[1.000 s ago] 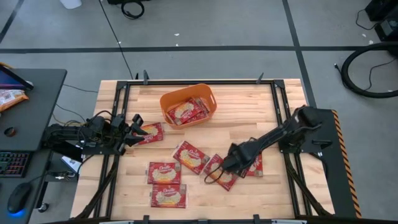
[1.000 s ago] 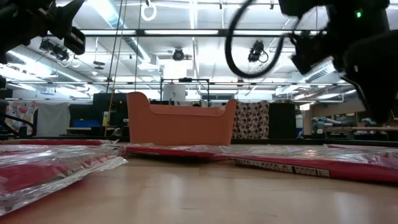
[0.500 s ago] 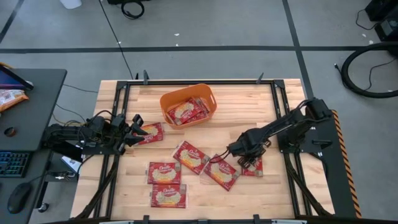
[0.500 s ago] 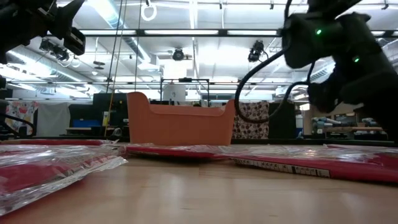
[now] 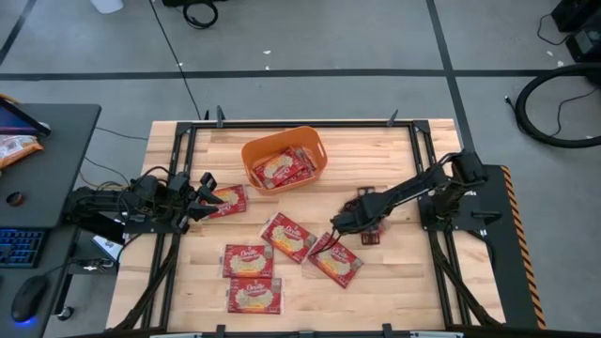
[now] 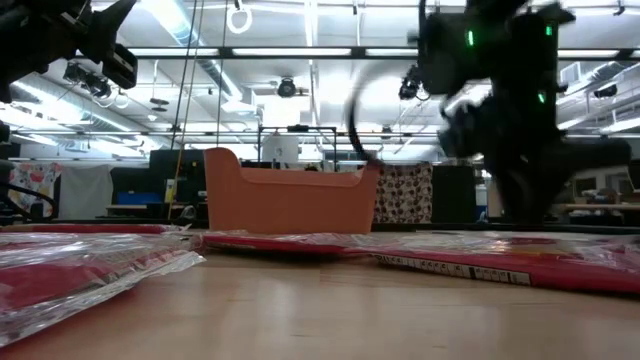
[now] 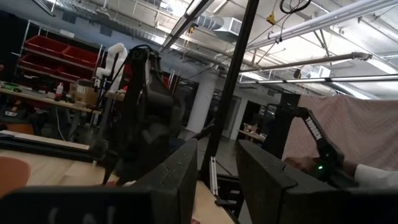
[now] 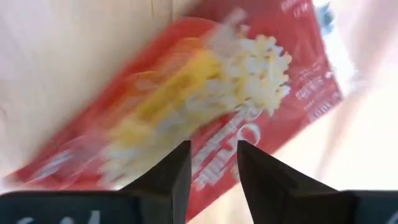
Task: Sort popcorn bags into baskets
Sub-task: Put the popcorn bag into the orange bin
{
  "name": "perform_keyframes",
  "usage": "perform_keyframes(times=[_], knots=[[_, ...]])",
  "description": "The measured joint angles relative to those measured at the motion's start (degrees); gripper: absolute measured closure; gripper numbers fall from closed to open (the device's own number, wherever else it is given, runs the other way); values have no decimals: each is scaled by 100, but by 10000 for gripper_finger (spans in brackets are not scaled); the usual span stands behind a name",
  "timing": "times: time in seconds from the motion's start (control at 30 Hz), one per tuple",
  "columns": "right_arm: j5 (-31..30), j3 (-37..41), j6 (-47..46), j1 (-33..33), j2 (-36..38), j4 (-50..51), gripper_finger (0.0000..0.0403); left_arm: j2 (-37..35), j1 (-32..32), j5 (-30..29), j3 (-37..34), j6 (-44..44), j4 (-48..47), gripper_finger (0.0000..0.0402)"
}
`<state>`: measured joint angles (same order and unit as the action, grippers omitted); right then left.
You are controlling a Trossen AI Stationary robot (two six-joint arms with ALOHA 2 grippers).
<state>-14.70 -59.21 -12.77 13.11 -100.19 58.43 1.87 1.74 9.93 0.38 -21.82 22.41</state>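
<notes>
Several red popcorn bags with cream-yellow labels lie flat on the wooden table, among them one (image 5: 286, 235), one (image 5: 333, 263) and one (image 5: 246, 260). More lie inside the orange basket (image 5: 248, 153), which stands near the table's far edge (image 6: 290, 200). My right gripper (image 5: 364, 223) is right of centre, with only part of one bag (image 5: 370, 236) showing under it. In its wrist view that bag (image 8: 205, 93) fills the picture beyond the part open fingers (image 8: 213, 149). My left gripper (image 5: 202, 195) waits part open at the left edge (image 7: 217, 149), beside a bag (image 5: 225, 200). My right gripper is part open over a popcorn bag, coming at it from above with the fingers pointing down. The bag's red face (image 8: 214, 158) reaches in between the fingers. The fingers themselves and the arm hide whether an edge is pinched. Whether the bag is clear of the table I cannot tell.
Black frame rails run along the table's left and right sides (image 5: 174, 235). A dark desk with a keyboard, a mouse and an orange-red packet (image 5: 14, 148) stands left of the table. Bare wood lies between the basket and the right arm (image 5: 376, 164). A cable loops from the right gripper (image 5: 333, 228).
My right gripper has moved off the loose bags and toward the table's far edge and left. The rightmost bag has shifted with it, away from where it lay. The neighbouring bag it covered now lies in full view.
</notes>
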Motion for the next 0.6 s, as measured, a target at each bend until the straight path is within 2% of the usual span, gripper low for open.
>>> perform_keyframes(times=[0.1, 0.27, 0.43, 0.6], knots=[[-433, -429, 218, 238, -8, 216, 272, 0, 0, 0, 0, -1, 1, 285], [-793, -935, -585, 586, -10, 454, 272, 0, 0, 0, 0, 2, 3, 285], [-1268, -751, -1681, 858, -10, -420, 273, 0, 0, 0, 0, 0, 3, 285], [-1335, -313, -1838, 885, -10, -1173, 254, -1, 0, 0, 0, -4, 2, 285]])
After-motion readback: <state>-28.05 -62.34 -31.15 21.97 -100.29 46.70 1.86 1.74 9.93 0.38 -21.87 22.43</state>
